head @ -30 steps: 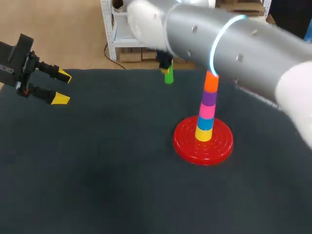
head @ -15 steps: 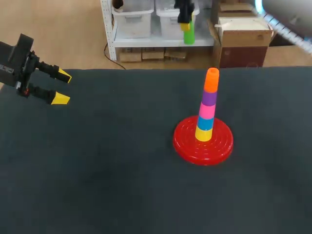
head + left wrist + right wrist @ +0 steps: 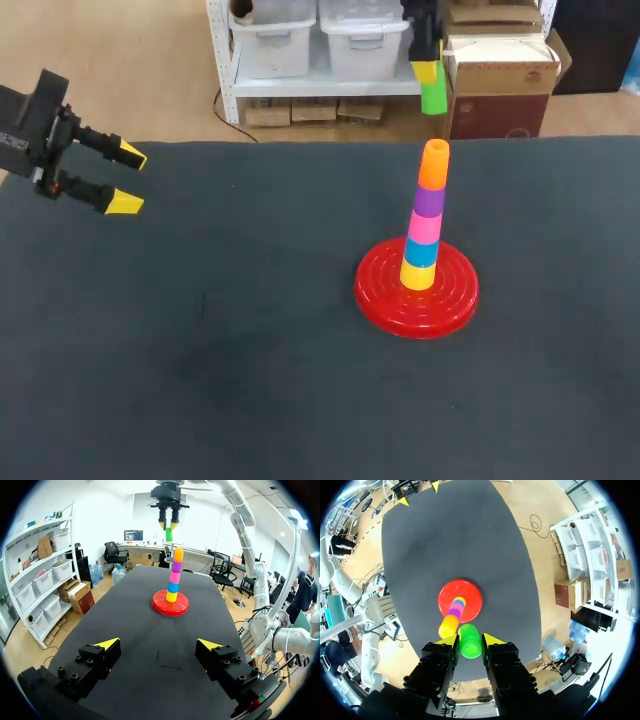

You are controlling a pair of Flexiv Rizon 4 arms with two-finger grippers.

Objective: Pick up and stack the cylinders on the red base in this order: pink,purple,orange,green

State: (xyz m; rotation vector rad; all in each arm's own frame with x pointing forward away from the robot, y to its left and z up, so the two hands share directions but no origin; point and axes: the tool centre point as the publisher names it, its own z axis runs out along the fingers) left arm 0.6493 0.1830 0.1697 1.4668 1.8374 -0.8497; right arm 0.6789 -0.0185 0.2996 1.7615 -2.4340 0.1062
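no readable text, number or label shows on the red base (image 3: 385, 300) or stacked cylinders (image 3: 429, 202).

The table (image 3: 200, 350) has a dark, matt covering, seemingly a felt-like cloth, though its weave is too fine to make out. The red base (image 3: 385, 300) is glossy plastic with ringed ridges that catch the light. The stacked cylinders (image 3: 428, 215) look like smooth plastic with a soft sheen, as does the green cylinder (image 3: 470, 645). The left gripper (image 3: 158, 643) and right gripper (image 3: 470, 640) have matt black bodies dotted with screw holes, and smooth yellow tips.
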